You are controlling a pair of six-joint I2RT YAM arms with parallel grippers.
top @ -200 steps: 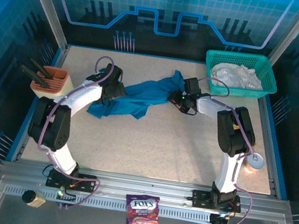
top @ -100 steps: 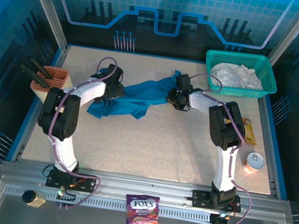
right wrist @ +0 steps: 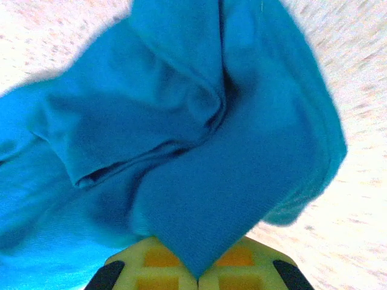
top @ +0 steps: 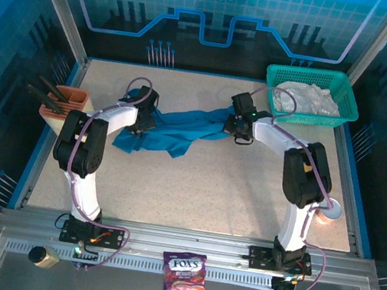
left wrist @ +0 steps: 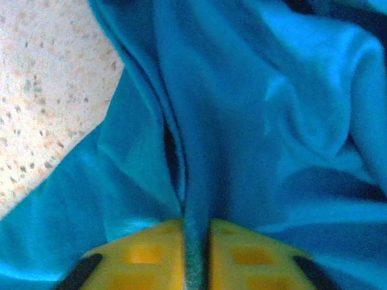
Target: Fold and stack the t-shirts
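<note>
Stretching between the 2 arms in the top external view, the teal-blue t-shirt (top: 174, 131) lies crumpled across the far middle of the table (top: 209, 190). The left gripper (top: 145, 111) is at its left end and the right gripper (top: 234, 124) at its right end. The white t-shirt (top: 305, 97) sits bunched in the green mesh basket (top: 278, 115) at the far right corner. The wrist views show the grip itself: the left yellow fingers (left wrist: 145, 254) are clamped on a thin ridge of teal cloth, and the right fingers (right wrist: 157, 260) are pressed together on a hanging fold of the same shirt
</note>
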